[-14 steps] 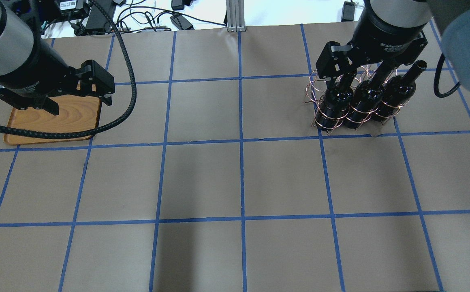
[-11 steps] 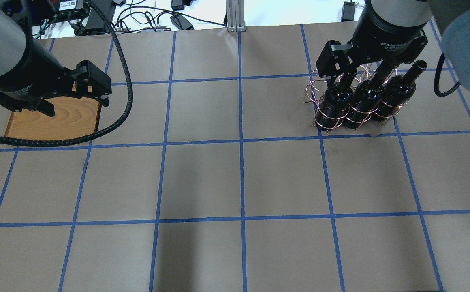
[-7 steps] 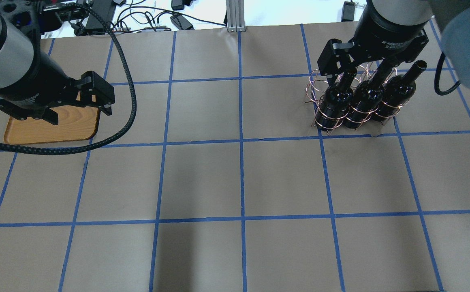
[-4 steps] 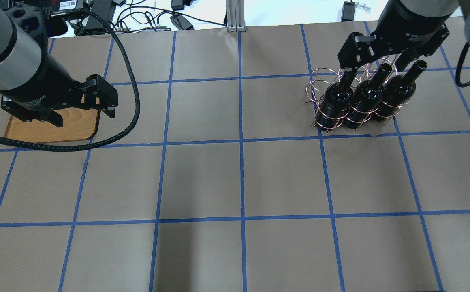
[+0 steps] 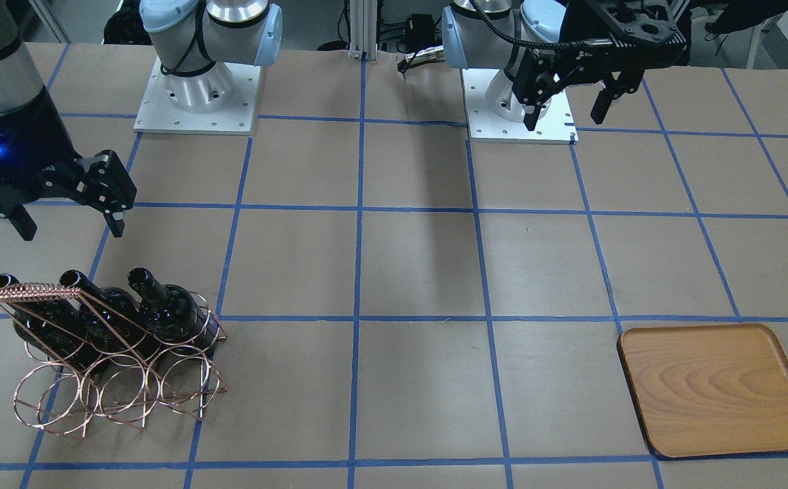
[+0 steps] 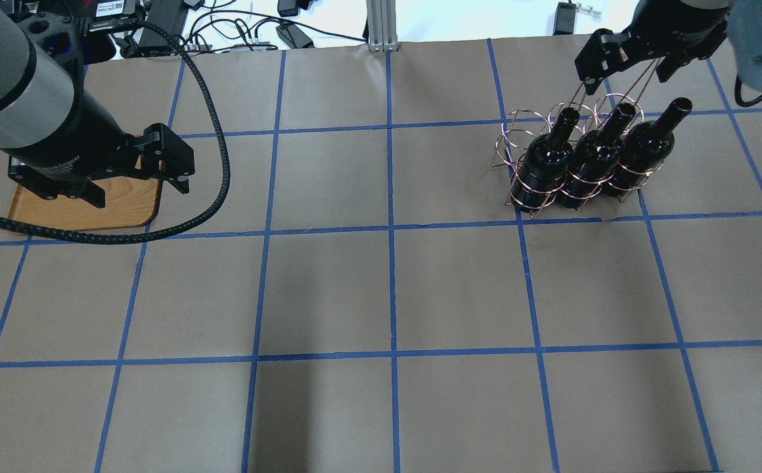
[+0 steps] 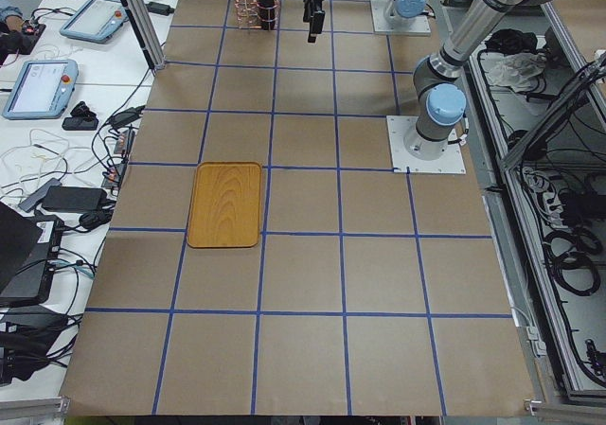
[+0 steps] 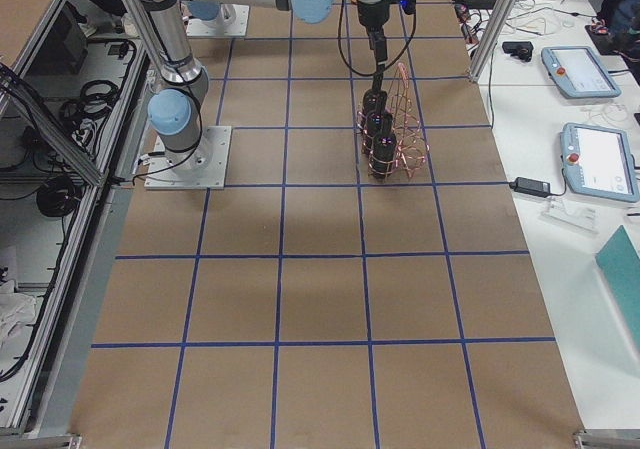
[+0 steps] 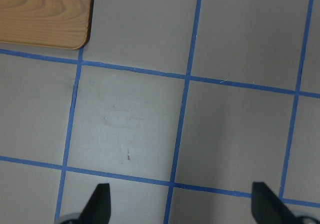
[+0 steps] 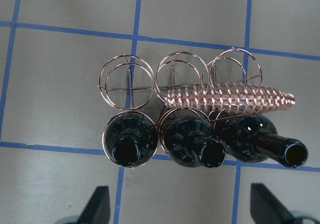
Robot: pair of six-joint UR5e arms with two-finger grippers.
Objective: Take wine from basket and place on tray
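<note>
the right hand is hovering spread and empty at the upper right of the overhead frame, near the three wine bottles leaning in the basket on the tabletop. the left hand is hanging spread, holding nothing, at the left by the tray.

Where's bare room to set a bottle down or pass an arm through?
The tray is fully bare. The table is bare across its whole middle, between tray and basket. Crowded: the basket's row holding three bottles, with the right pincer hanging close above.
</note>
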